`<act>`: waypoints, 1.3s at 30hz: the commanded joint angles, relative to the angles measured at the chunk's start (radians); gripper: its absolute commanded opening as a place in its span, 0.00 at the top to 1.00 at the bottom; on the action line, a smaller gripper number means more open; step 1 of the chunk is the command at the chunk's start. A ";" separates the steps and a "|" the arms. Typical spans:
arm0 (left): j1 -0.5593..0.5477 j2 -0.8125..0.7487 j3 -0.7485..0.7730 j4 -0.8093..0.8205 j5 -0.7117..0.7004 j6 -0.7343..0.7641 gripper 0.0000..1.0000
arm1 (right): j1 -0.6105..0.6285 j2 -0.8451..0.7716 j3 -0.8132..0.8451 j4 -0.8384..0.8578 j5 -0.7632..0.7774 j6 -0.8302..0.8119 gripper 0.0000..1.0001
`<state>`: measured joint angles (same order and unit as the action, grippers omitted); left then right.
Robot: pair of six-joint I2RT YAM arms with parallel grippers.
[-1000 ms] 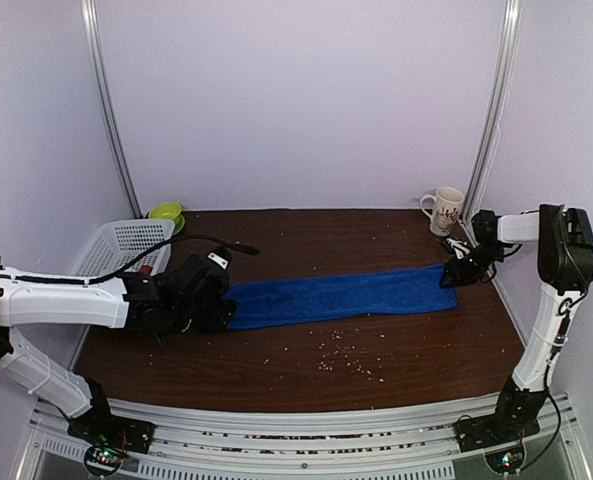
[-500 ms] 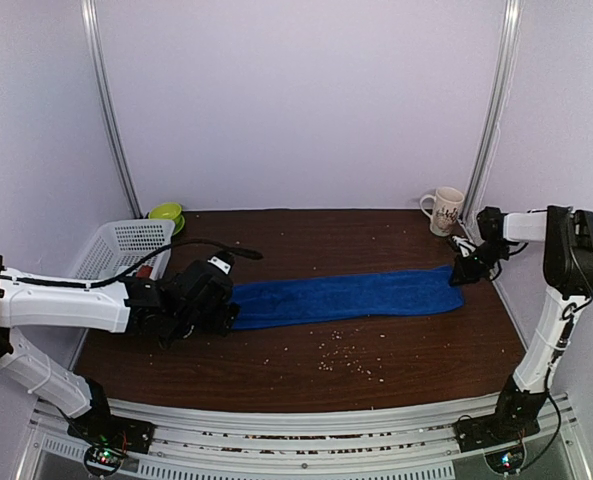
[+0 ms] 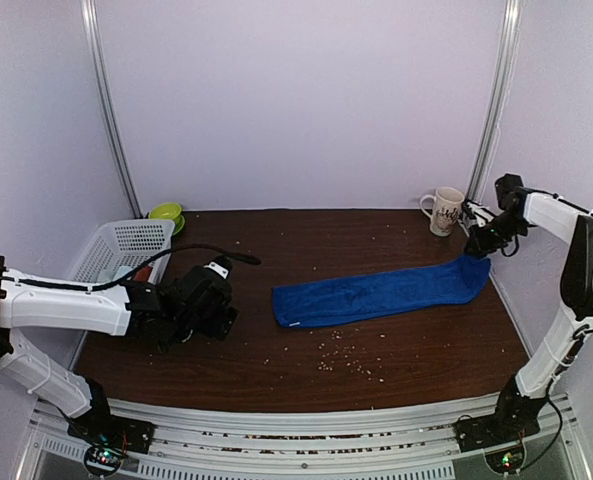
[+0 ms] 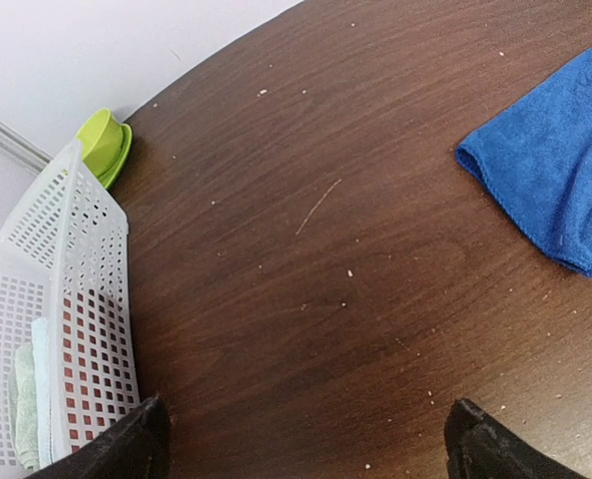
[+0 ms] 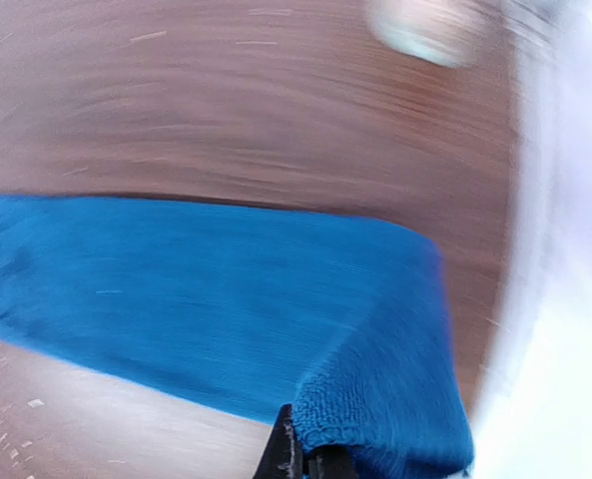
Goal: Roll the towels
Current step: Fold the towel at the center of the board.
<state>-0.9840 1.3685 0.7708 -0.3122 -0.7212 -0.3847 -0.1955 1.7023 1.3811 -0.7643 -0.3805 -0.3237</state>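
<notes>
The blue towel [image 3: 376, 293] is lying as a long folded strip across the table [image 3: 306, 385], running from the centre out toward 3 o'clock. Its far end is rising off the wood where the right gripper [image 3: 476, 252] is pinching it. In the right wrist view the jaws are clamping tight on a bunched corner of the cloth, and the streaked picture suggests that arm is moving. The left gripper [image 4: 310, 444] is hovering near 8 o'clock with its jaws spread wide and holding nothing, well apart from the towel's near end. The mint towel [image 4: 24, 399] appears to be sitting folded inside the white basket [image 3: 116, 245] at 9 o'clock, so its roll is not yet started. The main risk is coming from the thin grip. With only a corner being held, a sharp tug could be slipping the cloth free or dragging the strip crooked, giving a lopsided roll. The mug [image 3: 444, 210] is standing just beside the right arm at 2 o'clock, and a careless swing could be knocking it over. Crumbs [image 3: 346, 358] are scattering the wood toward 6 o'clock, and the towel could be sweeping them up into the roll.
</notes>
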 commanded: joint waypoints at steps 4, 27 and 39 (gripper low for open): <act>-0.007 0.029 0.005 0.035 -0.012 -0.023 0.02 | 0.370 0.037 0.081 -0.030 -0.086 0.083 1.00; -0.007 0.053 0.003 0.001 -0.058 -0.080 0.02 | 0.841 0.530 0.595 -0.068 -0.234 0.165 1.00; -0.007 0.089 0.032 0.001 -0.062 -0.069 0.02 | 0.908 0.655 0.726 -0.100 -0.254 0.171 1.00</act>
<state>-0.9855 1.4387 0.7742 -0.3157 -0.7639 -0.4446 0.6987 2.3425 2.0594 -0.8543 -0.6086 -0.1661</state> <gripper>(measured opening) 0.978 0.018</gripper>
